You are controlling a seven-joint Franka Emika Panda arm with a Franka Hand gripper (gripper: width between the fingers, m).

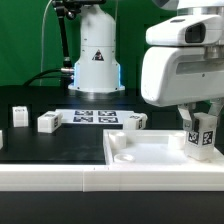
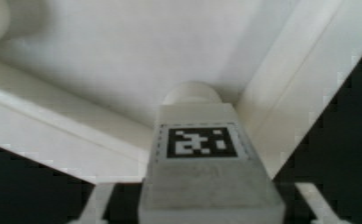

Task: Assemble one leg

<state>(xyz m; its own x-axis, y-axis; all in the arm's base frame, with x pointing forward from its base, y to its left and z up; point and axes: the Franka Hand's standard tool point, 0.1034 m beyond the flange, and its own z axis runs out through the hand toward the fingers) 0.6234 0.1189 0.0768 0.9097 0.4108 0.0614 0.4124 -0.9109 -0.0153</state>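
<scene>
A leg (image 1: 204,139) stands upright in the corner socket of the large white panel (image 1: 150,150) on the exterior view's right. My gripper (image 1: 202,128) straddles its upper part. In the wrist view the leg (image 2: 199,150) shows a marker tag, and its far end meets the panel's corner (image 2: 142,70). My gripper (image 2: 206,188) has one finger on each side of the leg, and the jaws are closed on it.
Four loose pieces are on the black table behind the panel. The marker board (image 1: 95,116) lies between them. The arm's base (image 1: 95,60) stands at the back.
</scene>
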